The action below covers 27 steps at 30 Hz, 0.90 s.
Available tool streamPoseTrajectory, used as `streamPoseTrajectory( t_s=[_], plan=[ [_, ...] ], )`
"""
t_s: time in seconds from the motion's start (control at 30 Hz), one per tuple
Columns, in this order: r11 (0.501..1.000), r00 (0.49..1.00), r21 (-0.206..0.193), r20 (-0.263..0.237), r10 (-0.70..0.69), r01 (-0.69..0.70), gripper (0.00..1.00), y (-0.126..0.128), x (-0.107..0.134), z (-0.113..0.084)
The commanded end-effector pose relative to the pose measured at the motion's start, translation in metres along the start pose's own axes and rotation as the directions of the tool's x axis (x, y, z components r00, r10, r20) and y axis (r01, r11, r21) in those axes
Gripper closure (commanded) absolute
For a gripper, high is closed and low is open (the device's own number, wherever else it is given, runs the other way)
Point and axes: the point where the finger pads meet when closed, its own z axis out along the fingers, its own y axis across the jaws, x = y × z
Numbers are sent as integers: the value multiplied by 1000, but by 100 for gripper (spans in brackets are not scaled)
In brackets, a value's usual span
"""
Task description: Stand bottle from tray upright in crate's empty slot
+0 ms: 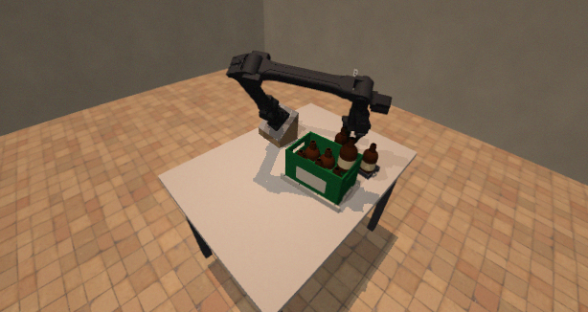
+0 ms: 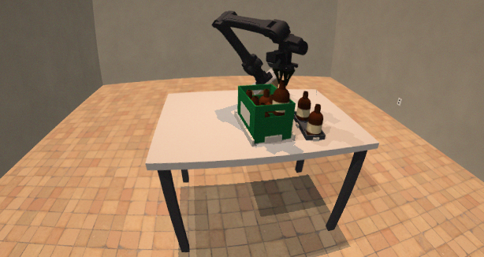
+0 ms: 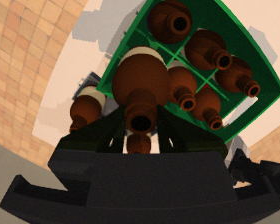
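Glass is my guess for the brown bottle with the cream label (image 1: 348, 156) that I have by the neck: rigid, smooth and probably slick, heavy at the base, and likely to crack if it knocks a divider. The black parallel gripper (image 2: 282, 81) is clamped on that neck just under the mouth, and the body hangs upright below it. The neck seems the only sensible hold, since the wide body has to slide between the slot walls and fingers around it would foul them. A neck hold lets the bottom swing, though, so I would move slowly.

In the top view the bottle is partly down in the corner slot of the green plastic crate (image 1: 313, 179) nearest the tray, its shoulder and most of its label above the rim. I cannot tell whether its base has reached the crate floor.

The wrist view shows the crate's other slots filled: I count 5 brown bottles standing in it, necks up, the nearest just beside the one I hold. The crate sits on a pale flat base on the white table (image 2: 197, 134).

The dark flat tray (image 2: 311, 132) lies just beside the crate and holds 2 more labelled bottles, both upright, one behind the other in the exterior view.
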Motion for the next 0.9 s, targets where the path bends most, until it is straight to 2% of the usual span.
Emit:
streamPoseTrajectory(
  t_s=[0.0,0.87],
  plan=[
    [1000,1000,-21,6,10,-10,100,-3,-7,-4],
    [1000,1000,-21,6,8,-8,100,-3,-7,-4]
  ],
)
